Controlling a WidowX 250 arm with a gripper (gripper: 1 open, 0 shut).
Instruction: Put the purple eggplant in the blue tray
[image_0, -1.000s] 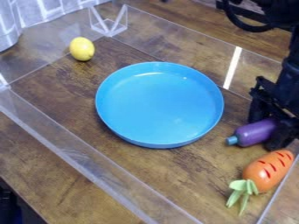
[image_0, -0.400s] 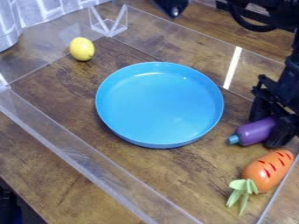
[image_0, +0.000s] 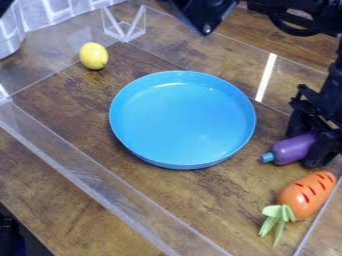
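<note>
Over the last second the black gripper (image_0: 318, 140) has barely shifted at the right edge of the table, and the purple eggplant (image_0: 294, 150) lies in the same spot beneath it; the one small change is that the jaws have finished drawing in, so they now look pressed together on the eggplant's plump rear end (the contact itself is dark and partly hidden by the claw's own body). That reads as the grasp being completed, with the lift and carry not yet begun. The eggplant rests on the wooden table (image_0: 80, 130), its bluish stem cap poking out to the left of the claw, toward the blue tray (image_0: 134, 100). It sits just beside the tray's right rim but clearly outside it, and the tray is empty. An orange carrot (image_0: 307, 193) lies near the eggplant on the camera side, and a yellow lemon (image_0: 92, 55) sits well apart beyond the tray.
</note>
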